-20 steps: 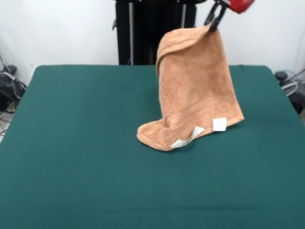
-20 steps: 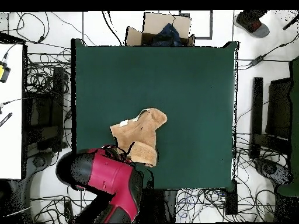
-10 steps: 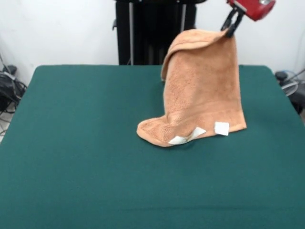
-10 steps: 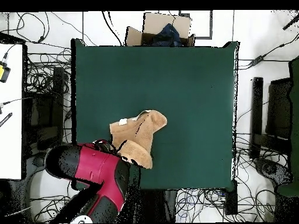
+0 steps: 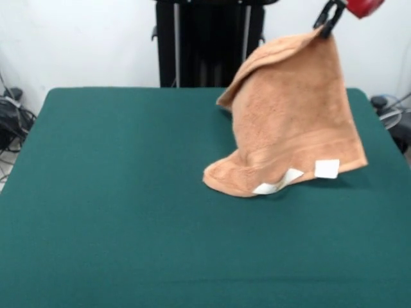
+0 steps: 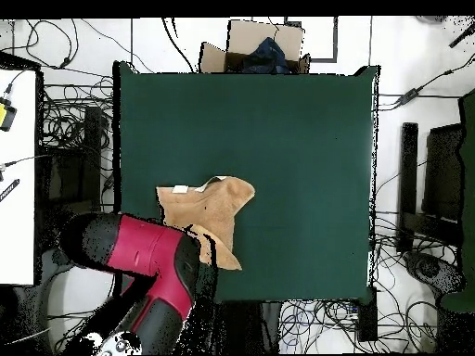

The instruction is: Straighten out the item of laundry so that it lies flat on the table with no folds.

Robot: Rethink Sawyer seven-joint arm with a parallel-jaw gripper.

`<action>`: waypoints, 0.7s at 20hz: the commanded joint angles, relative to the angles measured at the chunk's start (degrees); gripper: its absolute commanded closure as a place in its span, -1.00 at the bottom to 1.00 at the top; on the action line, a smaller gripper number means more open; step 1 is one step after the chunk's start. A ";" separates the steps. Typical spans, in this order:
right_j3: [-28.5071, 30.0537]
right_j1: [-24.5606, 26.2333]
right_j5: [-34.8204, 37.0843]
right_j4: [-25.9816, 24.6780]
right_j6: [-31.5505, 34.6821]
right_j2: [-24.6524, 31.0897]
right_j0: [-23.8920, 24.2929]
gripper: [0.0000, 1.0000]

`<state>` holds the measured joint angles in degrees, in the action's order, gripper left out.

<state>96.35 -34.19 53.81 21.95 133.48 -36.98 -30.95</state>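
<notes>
The orange-tan towel [image 5: 292,122] hangs by one corner from my gripper [image 5: 329,18] at the upper right of the front view, shut on that corner. Its lower edge, with two white tags [image 5: 326,169], drags on the green table [image 5: 115,192], and one lower corner is bunched and folded under. From overhead, the towel [image 6: 211,209] lies spread near the table's [image 6: 297,139] lower left, partly under the red arm [image 6: 148,264]. The gripper itself is hidden there by the arm.
A black stand [image 5: 205,42] rises behind the table's far edge. Cables and equipment lie on the floor around the table [image 6: 65,167], and an open cardboard box [image 6: 255,46] sits beyond the top edge in the overhead view.
The gripper has carried the held corner to the right in the front view, and the whole towel has slid right across the table with it, opening out wider.
</notes>
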 commanded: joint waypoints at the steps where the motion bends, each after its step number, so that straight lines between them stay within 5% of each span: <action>1: -7.71 1.05 7.48 -4.24 12.43 -2.18 0.86 1.00; 5: -10.73 2.63 7.63 -5.55 14.18 -4.50 -0.38 1.00; 14: -13.85 10.03 7.99 0.20 31.35 -9.09 -6.57 1.00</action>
<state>85.55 -30.34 57.69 19.38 136.80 -45.29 -34.37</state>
